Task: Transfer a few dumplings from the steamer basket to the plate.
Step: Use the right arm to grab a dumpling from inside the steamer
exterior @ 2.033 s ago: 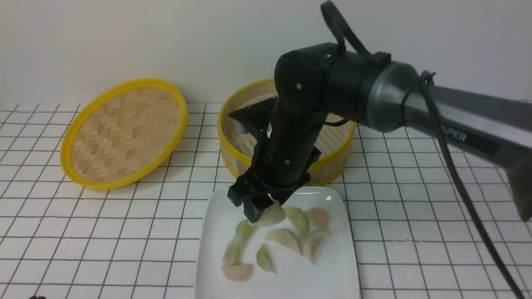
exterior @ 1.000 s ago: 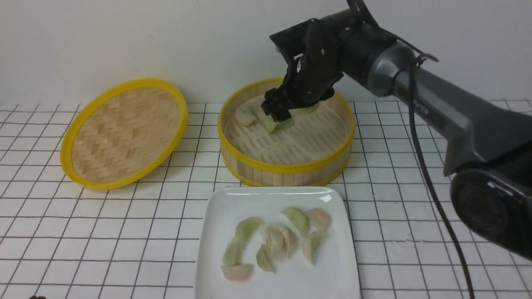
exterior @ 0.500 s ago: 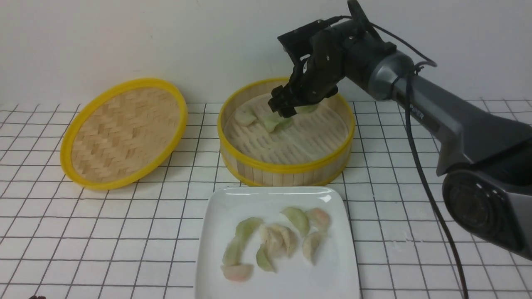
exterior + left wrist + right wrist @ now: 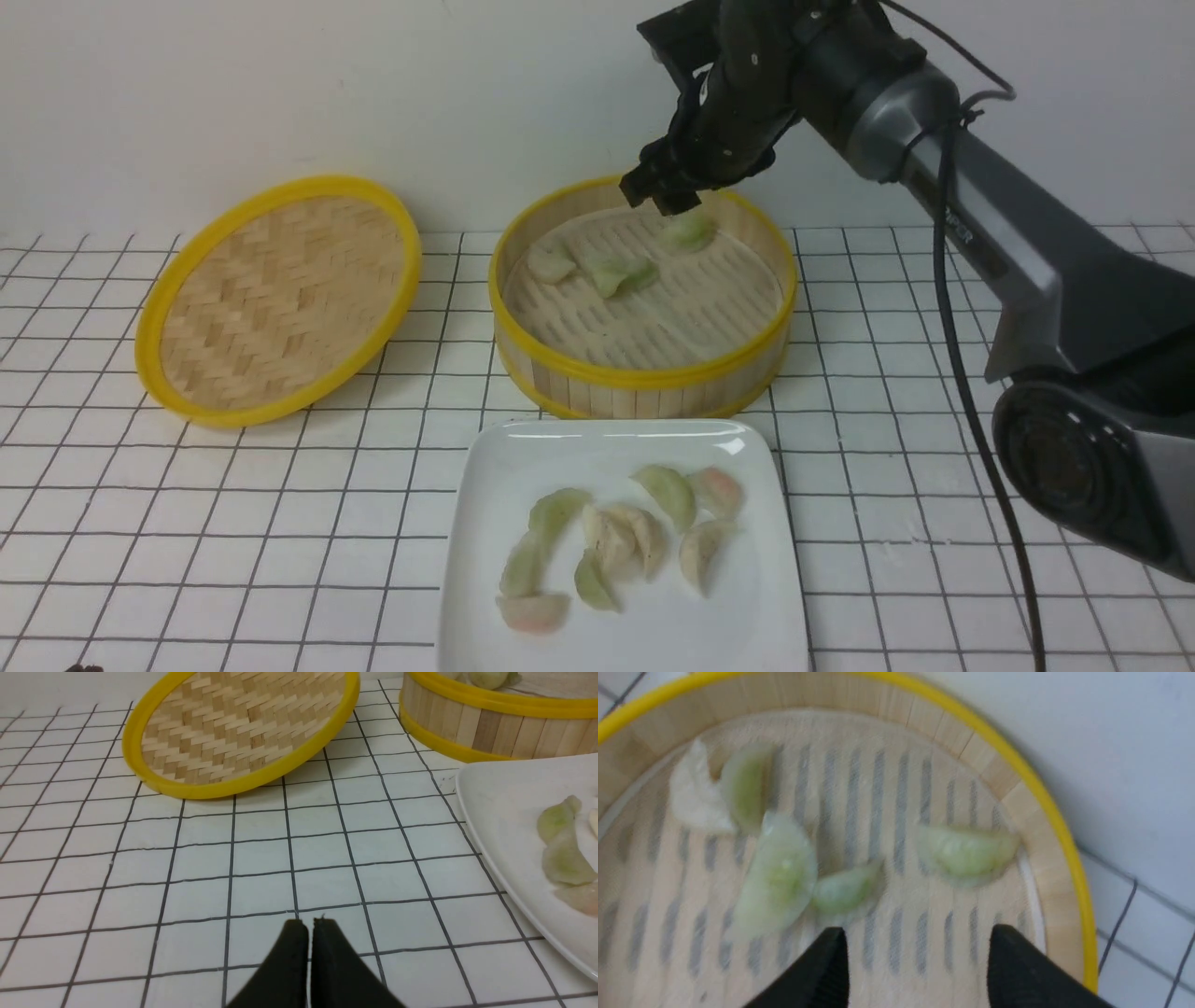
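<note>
Since half a second ago, the right gripper (image 4: 665,198) has been lifting and drifting back; it is now hovering over the far rim of the steamer basket (image 4: 644,381). In the right wrist view its fingers (image 4: 827,966) are standing spread apart, pinching nothing, with only slotted liner showing between them. A pale green dumpling (image 4: 689,231) is lying just in front of the tips, near the far wall. The other dumplings in the basket (image 4: 624,275) are sitting apart from it toward the left side, a whitish one (image 4: 693,794) among them; that view is blurring them.

The basket's upright slatted wall is standing between these and the plate (image 4: 485,467), which is sitting just in front of the basket. A cluster of dumplings (image 4: 616,539) is already lying on the plate, some touching.

The woven lid (image 4: 280,299) is resting tilted to the left of the basket, apart from it, on the gridded white tabletop (image 4: 187,523). The left gripper (image 4: 309,927) is hanging low over that tabletop with its fingers pressed together, empty, the lid ahead of it and the plate's edge to one side.
</note>
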Robot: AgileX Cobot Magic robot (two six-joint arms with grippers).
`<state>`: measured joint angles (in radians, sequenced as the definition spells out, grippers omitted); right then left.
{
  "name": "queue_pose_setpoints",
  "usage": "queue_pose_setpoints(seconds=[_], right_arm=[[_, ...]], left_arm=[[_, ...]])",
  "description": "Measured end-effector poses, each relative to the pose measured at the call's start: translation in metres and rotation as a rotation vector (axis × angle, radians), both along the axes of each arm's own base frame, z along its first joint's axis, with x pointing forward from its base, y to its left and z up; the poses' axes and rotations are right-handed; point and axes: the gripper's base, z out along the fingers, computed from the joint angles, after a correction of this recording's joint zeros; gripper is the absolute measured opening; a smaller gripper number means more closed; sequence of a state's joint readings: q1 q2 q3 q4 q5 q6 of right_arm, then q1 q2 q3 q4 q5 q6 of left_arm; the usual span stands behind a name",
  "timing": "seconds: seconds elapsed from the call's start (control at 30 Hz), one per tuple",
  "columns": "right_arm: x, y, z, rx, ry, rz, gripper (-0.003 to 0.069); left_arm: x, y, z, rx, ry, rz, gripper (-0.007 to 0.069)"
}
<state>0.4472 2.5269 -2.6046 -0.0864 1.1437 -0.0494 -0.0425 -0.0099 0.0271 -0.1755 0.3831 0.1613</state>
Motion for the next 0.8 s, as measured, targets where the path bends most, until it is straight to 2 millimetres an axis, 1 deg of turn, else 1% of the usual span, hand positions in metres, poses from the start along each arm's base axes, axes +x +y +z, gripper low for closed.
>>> queue_pose_setpoints(seconds=[0.03,0.1,0.2,0.3,0.47,0.6,0.73,0.8], right_arm=[[0.004,-0.002,-0.005,0.003,-0.013,-0.001,0.0340],[0.016,-0.008,-0.022,-0.001,-0.037,0.000,0.0318],[0.025,-0.017,-0.039,-0.015,-0.034,0.008,0.0312],[0.032,-0.024,-0.052,-0.012,-0.035,0.036,0.0310],[0.034,-0.022,-0.053,0.027,-0.053,0.103,0.0319],[0.035,-0.017,-0.053,0.045,-0.077,0.152,0.0361],[0.038,-0.016,-0.061,0.046,-0.093,0.165,0.0399],[0.040,-0.015,-0.073,0.043,-0.094,0.166,0.0421]], left_arm=[[0.000,0.000,0.000,0.000,0.000,0.000,-0.0006],[0.000,0.000,0.000,0.000,0.000,0.000,-0.0006],[0.000,0.000,0.000,0.000,0.000,0.000,-0.0006],[0.000,0.000,0.000,0.000,0.000,0.000,-0.0006],[0.000,0.000,0.000,0.000,0.000,0.000,-0.0006],[0.000,0.000,0.000,0.000,0.000,0.000,-0.0006],[0.000,0.000,0.000,0.000,0.000,0.000,-0.0006],[0.000,0.000,0.000,0.000,0.000,0.000,-0.0006]])
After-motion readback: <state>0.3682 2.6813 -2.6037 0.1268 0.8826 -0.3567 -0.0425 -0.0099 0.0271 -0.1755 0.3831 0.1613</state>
